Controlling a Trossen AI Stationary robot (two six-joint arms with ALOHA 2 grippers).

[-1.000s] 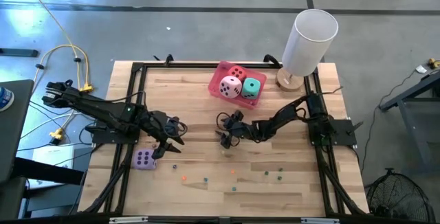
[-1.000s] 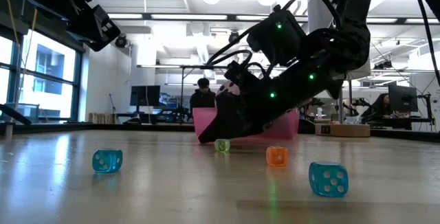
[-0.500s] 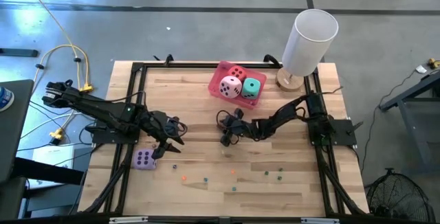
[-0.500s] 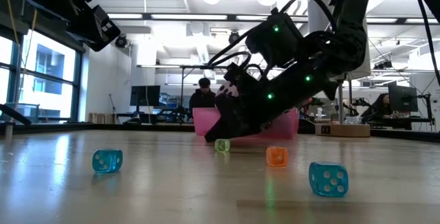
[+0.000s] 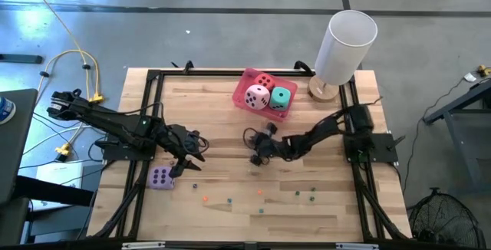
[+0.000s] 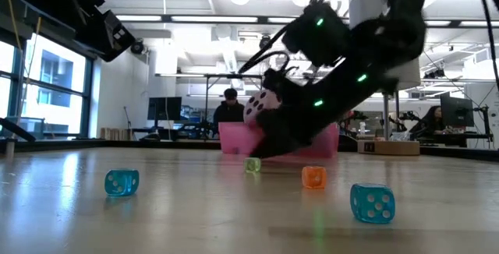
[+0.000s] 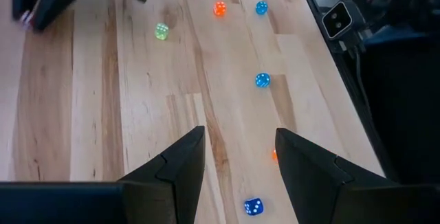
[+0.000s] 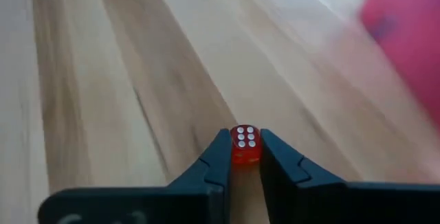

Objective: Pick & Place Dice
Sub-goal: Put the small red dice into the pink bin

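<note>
My right gripper (image 5: pixel 257 156) is at mid-table, shut on a tiny red die (image 8: pixel 244 140) whose six-pip face shows in the right wrist view. Left of centre, my left gripper (image 7: pixel 237 152) hangs open over bare wood with nothing between its fingers. A purple die (image 5: pixel 160 177) rests on the table just near of it. The pink tray (image 5: pixel 247 77) at the far middle holds the red die (image 5: pixel 265 81), the pink die (image 5: pixel 257 96) and the teal die (image 5: pixel 281 98). Several tiny dice lie along the near side, among them a green one (image 6: pixel 253 164). My right gripper pinches the tiny red die by two opposite side faces (image 8: pixel 245 155), right at the free ends of its two fingers (image 8: pixel 218 157). The fingers slant down toward the table from its right side. Whether the die still rests on the wood I cannot tell.
A white cylinder (image 5: pixel 346 44) on a wooden base stands at the far right corner. Tiny blue (image 6: pixel 372 202), orange (image 6: pixel 313 177) and blue (image 6: pixel 122 181) dice lie near the front. A black frame (image 5: pixel 153 81) borders the table.
My right gripper has shut on the tiny red die, and its wrist has tipped up and shifted slightly toward the table's right. The green die beside it has stayed in place.
</note>
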